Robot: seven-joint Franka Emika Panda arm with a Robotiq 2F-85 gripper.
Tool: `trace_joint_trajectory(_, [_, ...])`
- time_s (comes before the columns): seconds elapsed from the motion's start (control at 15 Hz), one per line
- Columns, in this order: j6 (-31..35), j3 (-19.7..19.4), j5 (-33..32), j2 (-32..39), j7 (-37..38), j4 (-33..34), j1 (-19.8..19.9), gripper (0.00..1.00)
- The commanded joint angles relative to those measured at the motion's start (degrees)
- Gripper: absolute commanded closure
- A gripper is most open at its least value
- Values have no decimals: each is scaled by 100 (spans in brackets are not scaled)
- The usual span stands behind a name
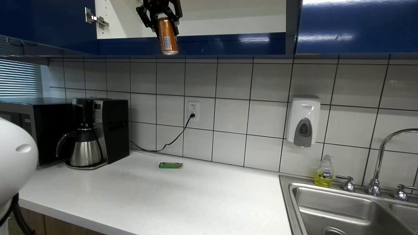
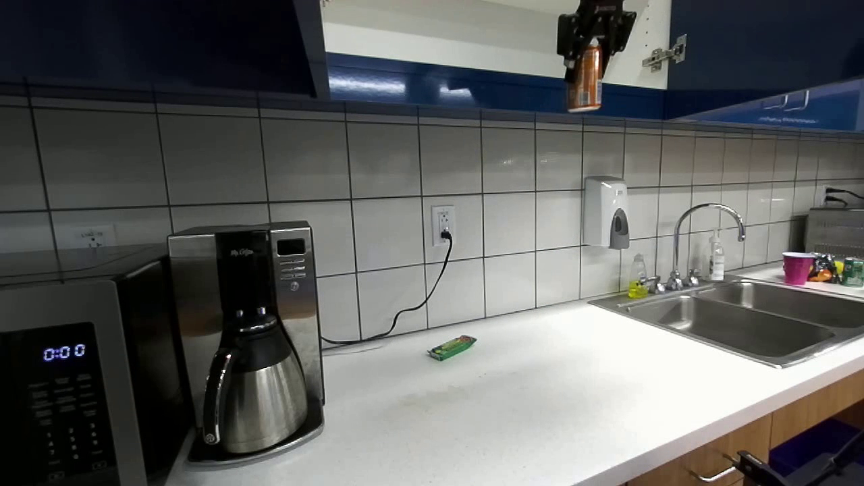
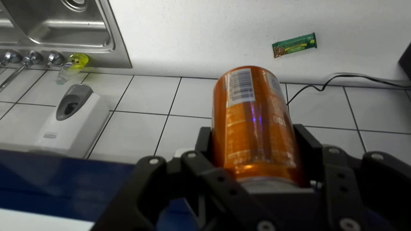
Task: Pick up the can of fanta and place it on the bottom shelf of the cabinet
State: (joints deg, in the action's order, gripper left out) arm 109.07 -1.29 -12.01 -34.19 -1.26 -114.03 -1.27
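The can of fanta is orange with silver ends and a barcode. It also shows in an exterior view and in the wrist view. My gripper is shut on its upper part, pointing down, with a black finger on each side. The can hangs slightly tilted, in front of the open cabinet. Its lower end overlaps the blue bottom rail in both exterior views. The bottom shelf's top face is hidden in the exterior views; a white strip behind the rail in the wrist view may be part of it.
An open blue door stands beside the cabinet opening. Below are the counter, a green wrapped bar, a coffee maker, a microwave, a soap dispenser and a sink.
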Motion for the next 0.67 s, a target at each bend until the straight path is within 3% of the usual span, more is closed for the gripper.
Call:
trace_joint_trajectory(0.0, [-405, 145, 14, 382, 32, 987, 146, 61])
trace_joint_trajectory(0.6, [-911, 151, 28, 1551, 169, 3033, 163, 61])
